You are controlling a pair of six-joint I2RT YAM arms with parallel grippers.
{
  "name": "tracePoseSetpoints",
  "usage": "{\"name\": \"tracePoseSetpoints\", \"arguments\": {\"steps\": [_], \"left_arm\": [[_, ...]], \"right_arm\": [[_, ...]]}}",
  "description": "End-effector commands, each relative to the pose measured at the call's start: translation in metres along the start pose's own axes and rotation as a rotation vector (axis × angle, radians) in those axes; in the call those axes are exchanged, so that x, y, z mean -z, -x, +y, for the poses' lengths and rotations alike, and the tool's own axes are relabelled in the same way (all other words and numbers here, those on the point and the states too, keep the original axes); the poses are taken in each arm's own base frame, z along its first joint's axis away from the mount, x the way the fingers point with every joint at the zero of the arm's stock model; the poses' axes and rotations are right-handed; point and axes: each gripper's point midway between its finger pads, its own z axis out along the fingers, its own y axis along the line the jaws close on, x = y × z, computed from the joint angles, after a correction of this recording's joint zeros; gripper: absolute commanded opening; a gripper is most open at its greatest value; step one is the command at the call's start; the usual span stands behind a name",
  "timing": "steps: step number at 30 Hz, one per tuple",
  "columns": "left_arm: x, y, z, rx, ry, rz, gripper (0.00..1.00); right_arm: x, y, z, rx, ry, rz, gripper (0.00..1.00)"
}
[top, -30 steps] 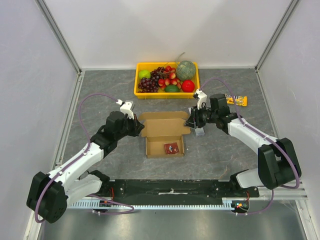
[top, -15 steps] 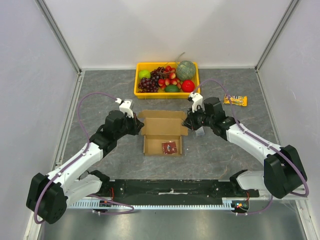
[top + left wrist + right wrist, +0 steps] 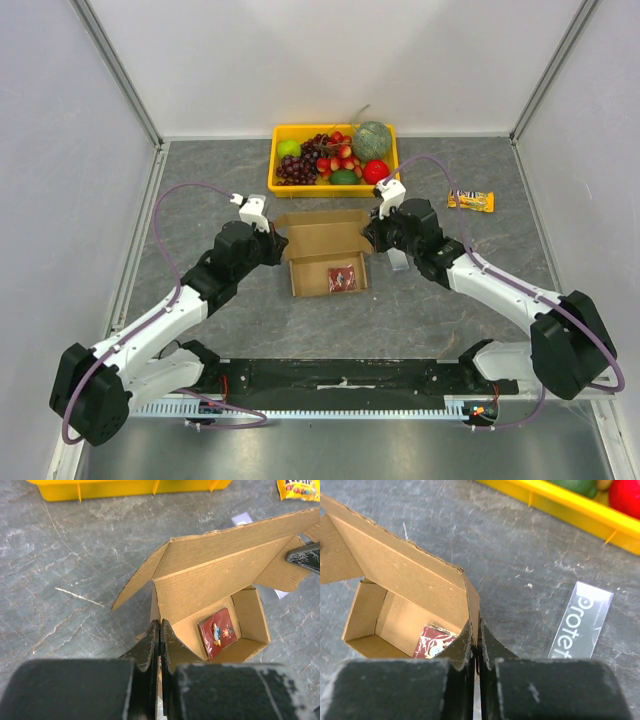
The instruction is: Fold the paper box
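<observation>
The paper box (image 3: 327, 255) is a brown cardboard carton in the middle of the table, its lid standing open at the back. A red packet (image 3: 343, 279) lies inside it; it shows in the left wrist view (image 3: 218, 632) and in the right wrist view (image 3: 431, 642). My left gripper (image 3: 277, 243) is shut on the box's left side flap (image 3: 156, 611). My right gripper (image 3: 373, 236) is shut on the box's right side flap (image 3: 473, 605). Both hold the box (image 3: 210, 575) (image 3: 395, 580) from opposite sides.
A yellow tray (image 3: 281, 186) of fruit stands just behind the box. A candy packet (image 3: 471, 201) lies at the right. A clear strip with lettering (image 3: 580, 622) lies on the table right of the box, beside my right gripper.
Both grippers have moved away from the near edge and slightly inward with the box, which has shifted toward the tray. Its lid has risen more upright and the side flaps still splay outward.
</observation>
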Motion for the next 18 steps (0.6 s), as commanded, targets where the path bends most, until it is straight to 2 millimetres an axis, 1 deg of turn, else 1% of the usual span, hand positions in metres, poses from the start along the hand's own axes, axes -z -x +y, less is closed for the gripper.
{"name": "tracePoseSetpoints", "arguments": {"steps": [1, 4, 5, 6, 7, 9, 13, 18], "left_arm": [[-0.003, 0.043, -0.023, 0.016, -0.045, -0.15, 0.04], [-0.004, 0.043, -0.029, 0.015, -0.053, -0.192, 0.04], [-0.004, 0.043, -0.033, 0.017, -0.059, -0.2, 0.04], [-0.005, 0.042, -0.035, 0.018, -0.056, -0.208, 0.04], [-0.005, 0.042, -0.036, 0.018, -0.054, -0.216, 0.04], [-0.007, 0.037, -0.04, 0.017, -0.047, -0.213, 0.04], [-0.011, 0.029, -0.044, 0.015, -0.032, -0.217, 0.04], [-0.016, 0.015, -0.047, 0.017, -0.016, -0.208, 0.04]], "right_arm": [[-0.01, 0.035, 0.006, 0.014, -0.015, -0.163, 0.04], [-0.016, 0.038, 0.01, 0.016, -0.031, -0.195, 0.03], [-0.017, 0.037, 0.015, 0.018, -0.021, -0.2, 0.04], [-0.018, 0.036, 0.013, 0.014, -0.049, -0.208, 0.04], [-0.02, 0.035, 0.013, 0.016, -0.062, -0.214, 0.06], [-0.02, 0.033, 0.015, 0.015, -0.079, -0.225, 0.06], [-0.016, 0.022, 0.016, 0.025, -0.122, -0.242, 0.07], [-0.007, 0.019, 0.018, 0.024, -0.15, -0.286, 0.07]]}}
